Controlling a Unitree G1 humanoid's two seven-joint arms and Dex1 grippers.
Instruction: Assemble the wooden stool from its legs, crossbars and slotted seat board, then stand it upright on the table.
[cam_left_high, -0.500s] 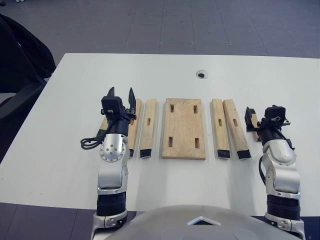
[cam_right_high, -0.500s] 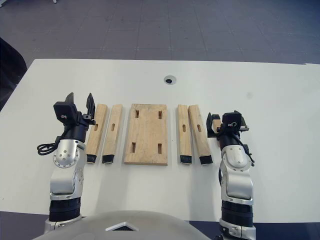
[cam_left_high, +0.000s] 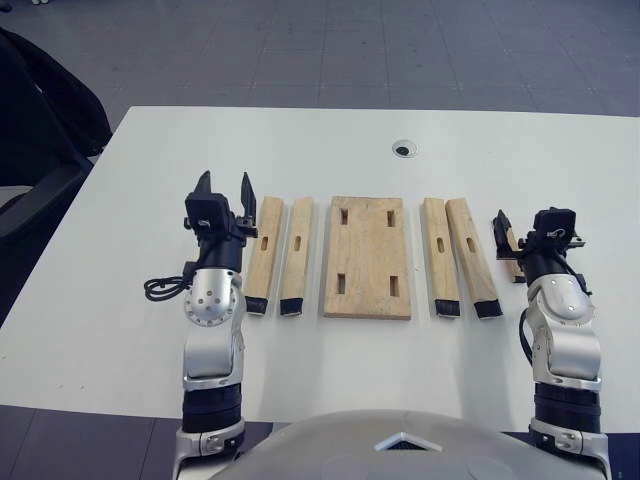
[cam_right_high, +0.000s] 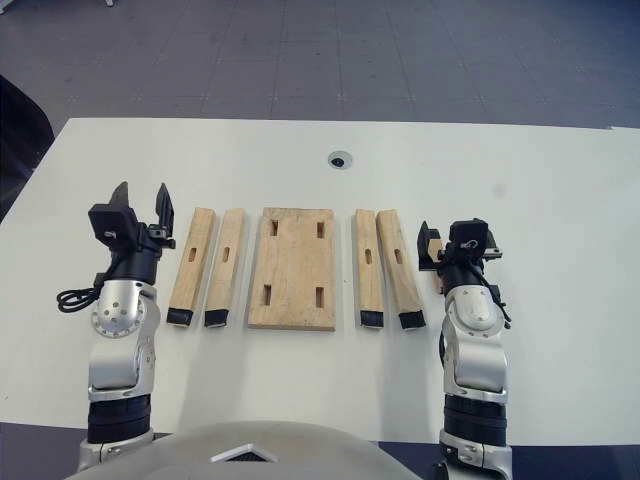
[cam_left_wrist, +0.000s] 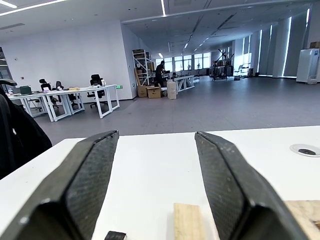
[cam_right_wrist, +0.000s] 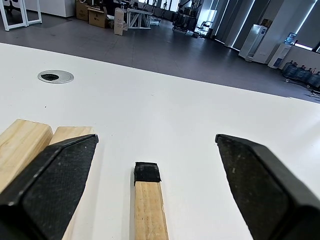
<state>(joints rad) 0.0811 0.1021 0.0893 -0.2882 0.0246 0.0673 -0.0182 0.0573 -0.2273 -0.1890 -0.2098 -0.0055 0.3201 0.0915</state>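
Legs (cam_left_high: 296, 250) are laid flat beside the seat board (cam_left_high: 366, 257) for picking; the right gripper (cam_right_wrist: 156, 139) is held above a crossbar (cam_right_wrist: 150, 205), jaws released, the left gripper (cam_left_wrist: 156, 137) likewise spread, empty

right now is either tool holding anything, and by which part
Nothing is held. The left tool is open beside a leg; the right tool is open above a crossbar, clear of it.
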